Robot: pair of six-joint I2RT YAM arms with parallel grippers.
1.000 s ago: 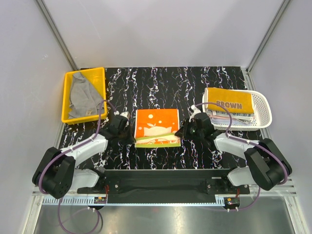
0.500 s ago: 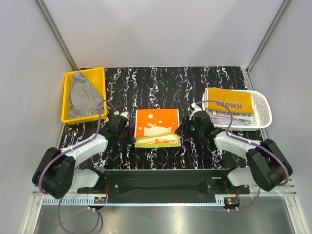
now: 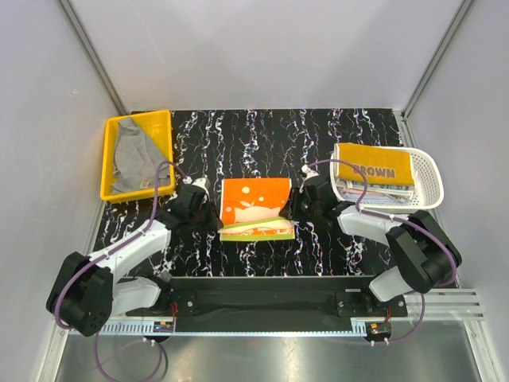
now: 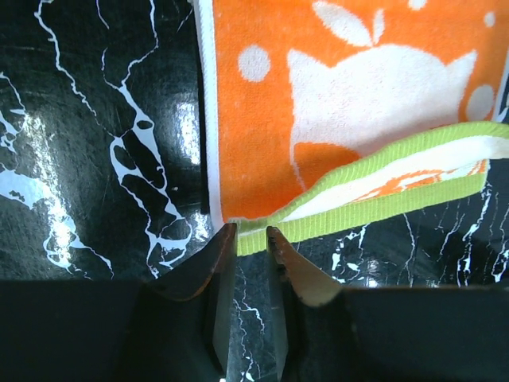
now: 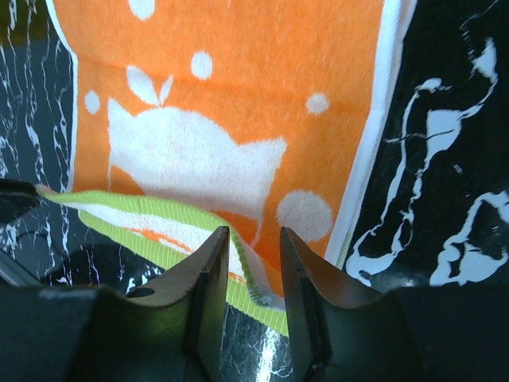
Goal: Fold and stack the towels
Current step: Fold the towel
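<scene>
An orange towel (image 3: 253, 205) with a white apple print and a lime-green border lies mid-table, its near edge raised and curling. My left gripper (image 3: 215, 228) is partly open at its near left corner, seen in the left wrist view (image 4: 251, 232). My right gripper (image 3: 292, 216) is partly open at its near right corner, seen in the right wrist view (image 5: 254, 235). A grey towel (image 3: 131, 155) lies crumpled in the yellow bin (image 3: 137, 116). A yellow towel lettered BROWN (image 3: 374, 167) tops a folded stack in the white basket (image 3: 427, 171).
The black marbled table (image 3: 254, 135) stretches behind the orange towel. The yellow bin stands at the far left and the white basket at the far right. Grey walls close in the back and sides.
Both grippers have stayed at the near edge of the towel. The towel has hardly changed.
</scene>
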